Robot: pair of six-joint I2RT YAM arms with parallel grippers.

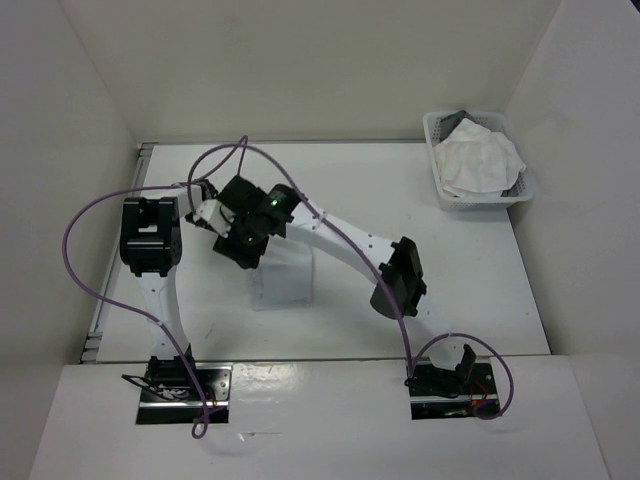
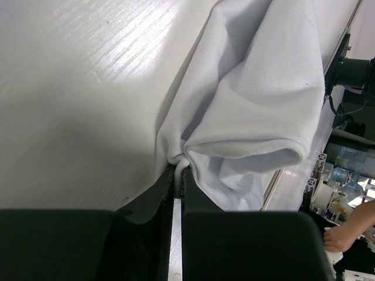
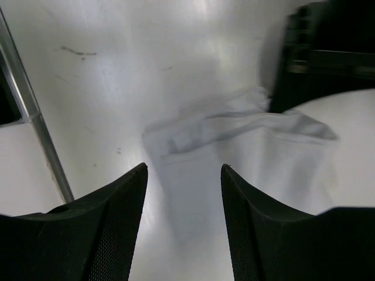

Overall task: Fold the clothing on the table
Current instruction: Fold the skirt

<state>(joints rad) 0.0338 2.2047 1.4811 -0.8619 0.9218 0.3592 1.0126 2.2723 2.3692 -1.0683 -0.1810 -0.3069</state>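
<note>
Left fingers (image 2: pixel 153 199) pinched shut on a bunched edge of the white clothing (image 2: pixel 252 105). Right fingers (image 3: pixel 117 222) parted, holding nothing, hovering above the clothing. Clothing lies on the worktop (image 1: pixel 450 270), left of centre, partly under both wrists.

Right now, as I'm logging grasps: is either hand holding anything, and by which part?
The left hand pinches the white cloth at a bunched fold near its hem. The right hand is open above the cloth, holding nothing.
</note>
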